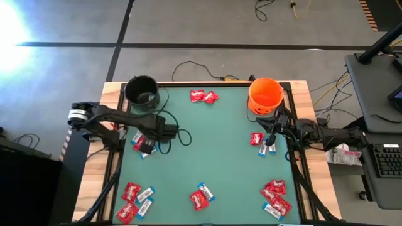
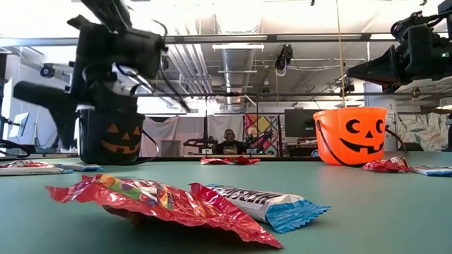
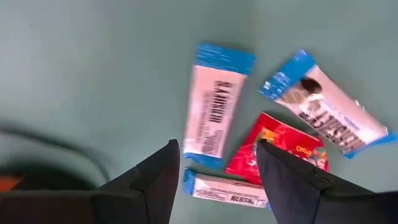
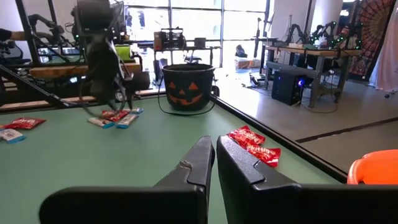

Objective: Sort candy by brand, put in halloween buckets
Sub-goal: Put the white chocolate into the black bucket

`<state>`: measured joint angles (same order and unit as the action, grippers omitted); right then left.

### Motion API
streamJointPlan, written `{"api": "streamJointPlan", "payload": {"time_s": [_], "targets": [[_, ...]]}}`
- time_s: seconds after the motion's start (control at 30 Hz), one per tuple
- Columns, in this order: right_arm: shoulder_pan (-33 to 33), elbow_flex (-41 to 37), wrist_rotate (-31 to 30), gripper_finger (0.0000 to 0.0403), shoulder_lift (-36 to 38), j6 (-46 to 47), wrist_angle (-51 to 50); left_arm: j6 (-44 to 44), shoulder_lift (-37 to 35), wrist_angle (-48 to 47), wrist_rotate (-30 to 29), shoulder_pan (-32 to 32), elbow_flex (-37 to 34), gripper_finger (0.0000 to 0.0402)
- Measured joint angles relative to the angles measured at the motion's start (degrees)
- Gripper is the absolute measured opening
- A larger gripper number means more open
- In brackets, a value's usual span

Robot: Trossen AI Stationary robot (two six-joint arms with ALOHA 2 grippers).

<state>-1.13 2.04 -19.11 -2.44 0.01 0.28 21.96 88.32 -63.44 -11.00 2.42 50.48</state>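
A: Item: candy cluster, three white-and-blue bars around one red packet, just beside the black bucket.

B: Left gripper above it, fingers parted, empty. Centre on one bar only. Right gripper clenched, near the orange bucket.

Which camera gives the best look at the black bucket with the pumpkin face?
The right wrist view: the black bucket stands unobstructed, face and handle clear. The high view shows only its open top. In the low view the left arm partly covers it. The left wrist view misses it.
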Motion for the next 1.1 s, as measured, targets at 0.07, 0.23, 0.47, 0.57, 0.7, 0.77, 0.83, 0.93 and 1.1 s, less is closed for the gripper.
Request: {"api": "streamJointPlan", "payload": {"time_s": [0.07, 0.23, 0.47, 0.57, 0.7, 0.77, 0.83, 0.93, 1.1], "targets": [[0.02, 0.0, 0.0, 0.0018, -0.02, 0.0, 0.02, 1.28, 1.8, 1.01, 0.03, 0.0, -0.04, 0.0196], [0.02, 0.0, 0.0, 0.0018, -0.02, 0.0, 0.0, 1.5, 5.86, 4.34, -0.7, 0.43, 0.22, 0.0196], [0.02, 0.0, -0.02, 0.0018, -0.02, 0.0, 0.0, 2.34, 8.5, 4.39, 0.04, 2.13, 0.37, 0.0196], [0.0, 0.0, -0.02, 0.0018, 0.0, 0.0, 0.0, 3.61, 9.02, 4.78, 0.02, 2.96, 0.29, 0.0196], [0.0, 0.0, -0.01, 0.0018, -0.01, -0.01, 0.0, 3.71, 9.67, 6.18, 0.09, 4.24, 0.03, 0.0191], [0.0, 0.0, 0.0, 0.0018, -0.02, -0.02, 0.0, 4.01, 10.02, 6.45, 0.09, 4.73, -0.2, 0.018], [0.01, 0.0, 0.0, 0.0018, -0.02, 0.0, 0.0, 4.58, 10.44, 6.38, 0.73, 5.25, -0.45, 0.016], [0.02, 0.0, 0.0, 0.0018, -0.02, 0.0, 0.0, 4.98, 11.06, 6.25, 2.36, 5.76, -0.5, 0.0121], [0.01, 0.0, -0.01, 0.0018, -0.02, 0.0, 0.0, 1.51, 11.12, 6.02, 2.94, 5.88, -0.49, 0.0086]]}}
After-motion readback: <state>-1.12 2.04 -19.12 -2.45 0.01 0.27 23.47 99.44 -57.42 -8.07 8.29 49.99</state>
